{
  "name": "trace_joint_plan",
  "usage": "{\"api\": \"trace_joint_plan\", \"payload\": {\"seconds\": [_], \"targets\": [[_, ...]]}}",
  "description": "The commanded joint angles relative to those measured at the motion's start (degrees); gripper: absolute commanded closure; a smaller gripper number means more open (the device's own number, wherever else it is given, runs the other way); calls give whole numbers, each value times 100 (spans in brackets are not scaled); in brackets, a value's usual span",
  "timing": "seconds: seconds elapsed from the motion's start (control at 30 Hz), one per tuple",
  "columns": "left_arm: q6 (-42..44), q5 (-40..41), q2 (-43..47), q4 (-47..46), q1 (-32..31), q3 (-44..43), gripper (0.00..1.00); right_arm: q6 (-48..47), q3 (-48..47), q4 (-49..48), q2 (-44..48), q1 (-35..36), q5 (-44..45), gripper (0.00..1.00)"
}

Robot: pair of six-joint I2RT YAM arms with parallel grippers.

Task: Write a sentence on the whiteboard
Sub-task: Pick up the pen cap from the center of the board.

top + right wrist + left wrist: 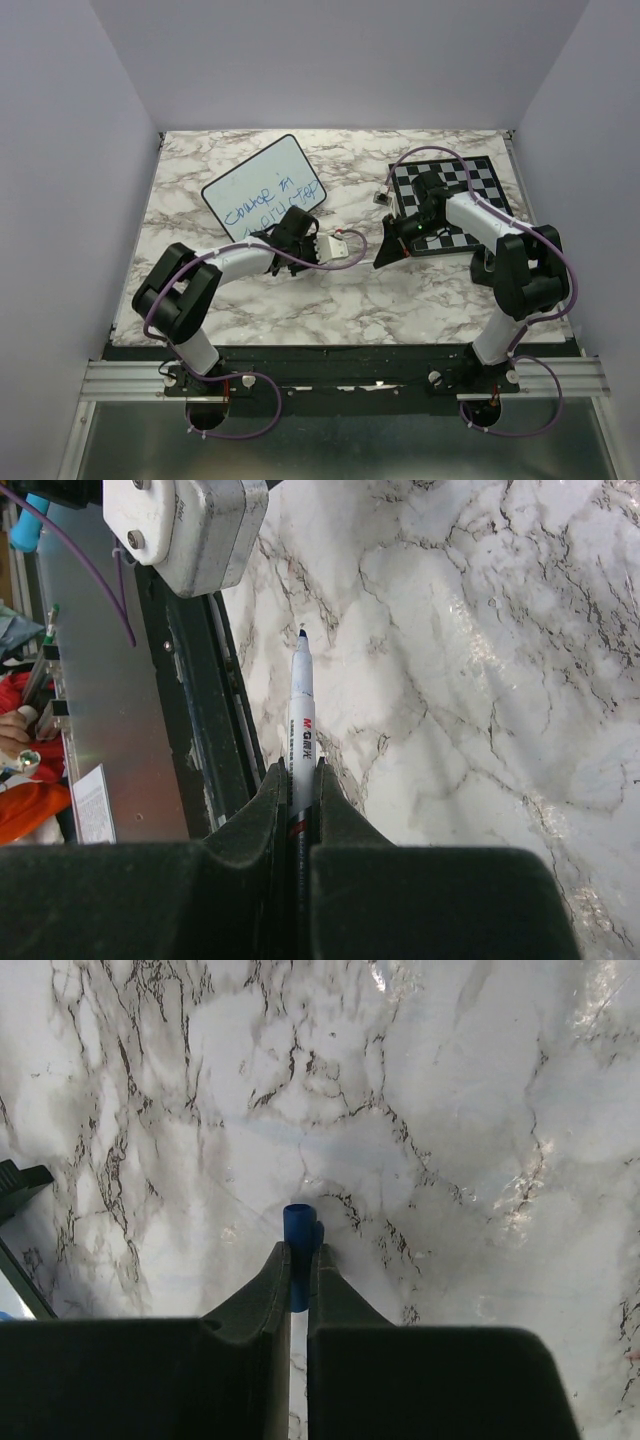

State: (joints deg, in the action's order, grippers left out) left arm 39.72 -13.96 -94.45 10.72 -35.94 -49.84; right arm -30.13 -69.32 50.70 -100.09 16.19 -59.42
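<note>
from above we cannot make out what either arm holds: where the two meet, in the middle of the frame, there are only black fingers and a white camera housing (340, 245). the whiteboard (262, 185) lies tilted in the upper left of the marble table (300, 300). the wrist of the left arm (235, 262) covers part of its lower edge and hides part of the start of the second line. the blue lettering runs in two uneven lines that we cannot read with confidence. the chessboard (470, 180) in the upper right is partly hidden under the right arm (480, 220). in the left wrist view only the round blue end of the cap (297, 1222) shows past the fingertips, the rest buried between them. a black shape (15, 1185) at that view's left edge is cut off, and we cannot say what it is. in the right wrist view the marker (301, 720) shows its white barrel and bare dark tip, its rear end lost in the grip. the left arm bends at the elbow from the lower left base and reaches toward the centre, low over the table, with the left gripper (298, 1252) clenched on the cap. the right arm folds over the chessboard from the lower right base and reaches left. the right gripper (300, 770) is clamped on the marker's barrel, the tip pointing toward the housing at the upper left of that view.
</note>
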Motion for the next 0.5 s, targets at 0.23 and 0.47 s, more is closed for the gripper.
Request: {"api": "trace_joint_plan", "payload": {"seconds": [0.23, 0.47], "targets": [[-826, -661, -100, 941, -53, 89, 95, 16, -135, 19, -177, 34, -254, 99], [-773, -459, 313, 335, -325, 431, 98, 305, -108, -226, -353, 51, -281, 99]]}}
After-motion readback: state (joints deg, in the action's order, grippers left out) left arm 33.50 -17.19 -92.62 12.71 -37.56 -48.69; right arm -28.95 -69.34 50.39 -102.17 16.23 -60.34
